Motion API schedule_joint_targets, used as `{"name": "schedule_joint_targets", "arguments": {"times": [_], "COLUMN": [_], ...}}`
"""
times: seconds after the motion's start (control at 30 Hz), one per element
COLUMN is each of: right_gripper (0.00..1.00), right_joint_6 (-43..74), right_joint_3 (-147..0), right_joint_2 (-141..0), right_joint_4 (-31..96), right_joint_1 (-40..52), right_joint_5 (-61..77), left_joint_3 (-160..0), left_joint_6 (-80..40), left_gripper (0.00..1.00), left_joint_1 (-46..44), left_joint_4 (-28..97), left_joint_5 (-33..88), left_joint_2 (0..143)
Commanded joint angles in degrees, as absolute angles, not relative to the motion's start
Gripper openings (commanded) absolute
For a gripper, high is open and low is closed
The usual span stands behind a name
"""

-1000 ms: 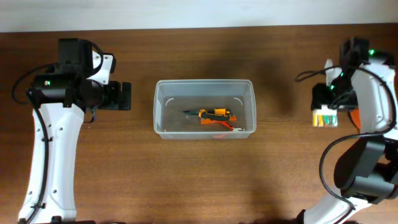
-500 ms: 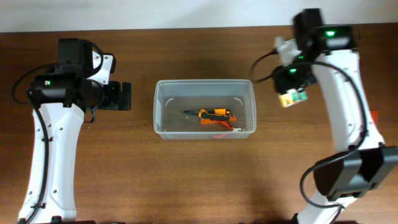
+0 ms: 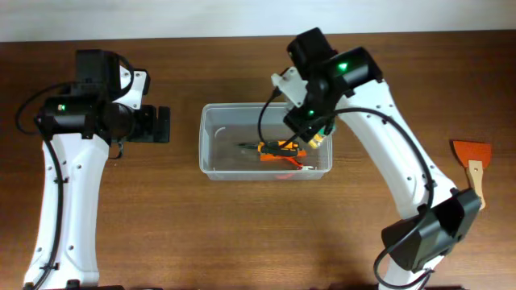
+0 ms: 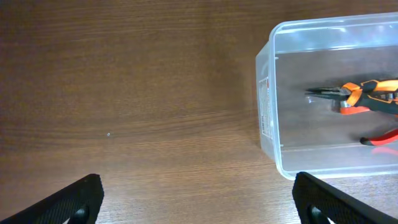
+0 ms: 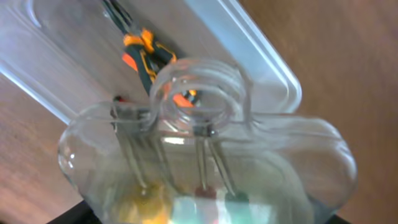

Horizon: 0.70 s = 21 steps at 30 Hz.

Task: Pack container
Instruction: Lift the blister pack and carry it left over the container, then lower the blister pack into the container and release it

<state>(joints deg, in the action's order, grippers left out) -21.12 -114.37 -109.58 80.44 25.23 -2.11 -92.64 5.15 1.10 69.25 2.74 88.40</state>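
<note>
The container is a clear plastic tub at the table's middle. Orange-and-black pliers and a red-handled tool lie in it. My right gripper grips a small clear case of yellow-green bits and holds it over the tub's right half. In the right wrist view the case fills the frame, with the tub and pliers below. My left gripper is open and empty over bare table left of the tub.
An orange-bladed scraper with a wooden handle lies at the table's right edge. The left arm stands left of the tub. Bare wood surrounds the tub.
My right arm has swung from the table's right side leftward with the case, now over the tub. The scraper it covered is now in view. The left arm has not moved.
</note>
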Motion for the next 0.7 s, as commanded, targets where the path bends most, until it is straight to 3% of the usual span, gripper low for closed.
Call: {"name": "schedule_joint_targets", "arguments": {"times": [0.0,0.67], "right_gripper": [0.69,0.7], "right_joint_6": [-22.52,-22.5], "right_joint_3": [-115.18,-114.91], "right_joint_2": [-111.02,-123.0], "right_joint_4": [78.52,77.34], "right_joint_1": [26.41,26.26], "right_joint_5": [-2.13,4.32], "left_joint_3": [-93.69,-93.69], "left_joint_6": [5.26,5.28], "left_gripper": [0.99,0.99], "left_joint_1": [1.28,1.28], "left_joint_4": [69.28,69.28], "left_joint_5": [2.55,2.55], "left_joint_2": [88.4,88.4]}}
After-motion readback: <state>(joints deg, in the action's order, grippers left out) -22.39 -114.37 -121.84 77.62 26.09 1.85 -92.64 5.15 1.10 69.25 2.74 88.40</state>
